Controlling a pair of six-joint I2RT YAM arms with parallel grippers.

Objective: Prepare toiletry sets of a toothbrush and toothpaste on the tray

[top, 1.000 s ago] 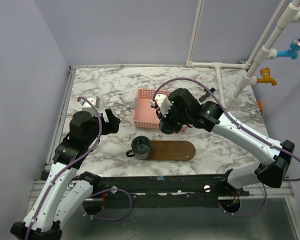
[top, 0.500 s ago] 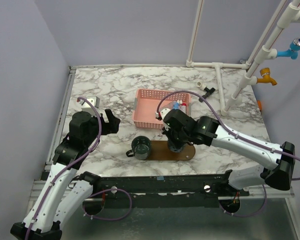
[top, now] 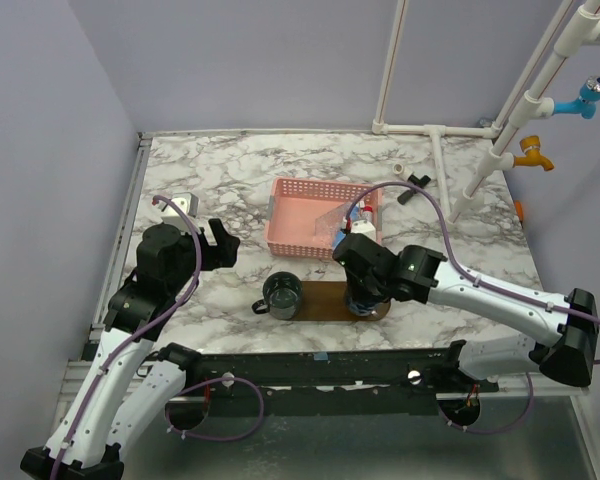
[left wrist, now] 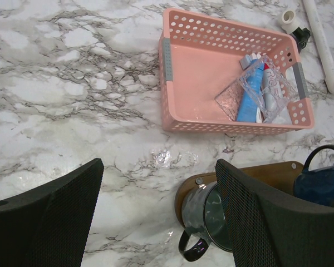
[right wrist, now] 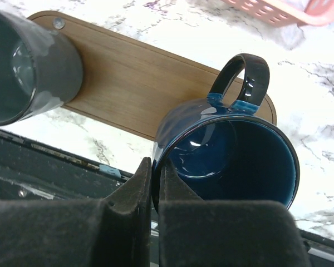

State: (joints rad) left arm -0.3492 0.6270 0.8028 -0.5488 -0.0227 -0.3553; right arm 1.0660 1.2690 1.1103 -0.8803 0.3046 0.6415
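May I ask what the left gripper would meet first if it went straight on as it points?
Probably the bare marble tabletop; the line of the left gripper seems to pass beside the grey mug, short of the pink basket, though depth is unclear.

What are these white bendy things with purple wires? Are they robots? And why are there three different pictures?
They are two robot arms fixed to a marble table. One picture looks down from above; the other two come from small cameras on the wrists. Each arm ends in a two-fingered pincher called an end effector. The left end effector is open and holds nothing. The right end effector pinches the rim of a blue mug at one end of the brown wooden tray. A grey mug sits at the other end. The pink basket holds tubes and a clear packet.
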